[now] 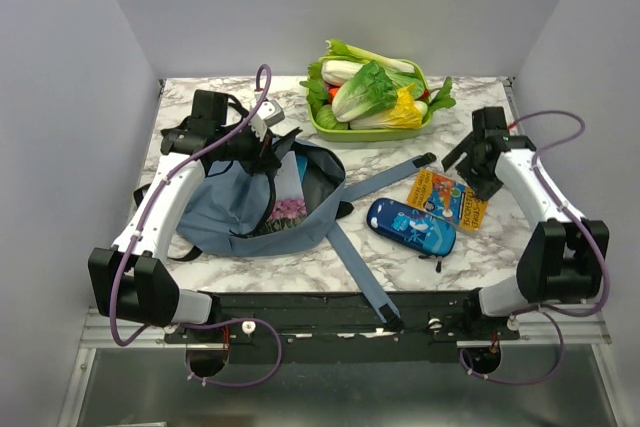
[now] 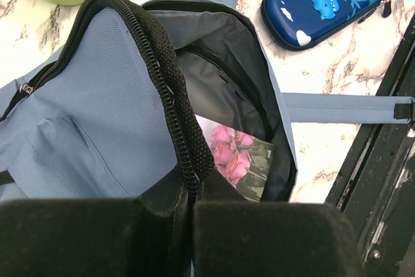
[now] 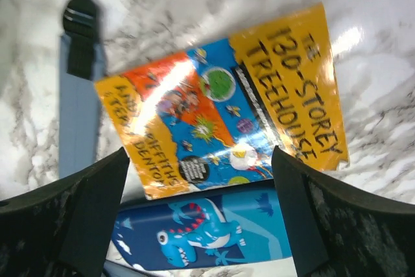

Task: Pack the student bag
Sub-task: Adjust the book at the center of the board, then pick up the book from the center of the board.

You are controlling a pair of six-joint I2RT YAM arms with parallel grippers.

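Black pads of the left hand pressed together at the bottom of its wrist view, clamped on the zipper rim of the student bag and holding that rim up so the mouth gapes. Inside, tucked against the dark lining, a rose-print book.

Seen from above: bag slumped on the left half of the tabletop, mouth turned toward the robot's right. Just beyond its opening, a blue pencil case, and touching or nearly touching that, a yellow-and-orange storybook.

Right hand spread wide, gripping nothing, hovering straight over the storybook. Long axis of that book slanting across the wrist view, roughly along the line on which the fingers would close. Probably calls for a wrist turn to take it across the short side, or a pinch at one edge.

Clearly the nearer arm for it: right. Left already busy with the rim. From the book, bag mouth off to the left, past the pencil case, with one flat strap lying alongside the book's end.
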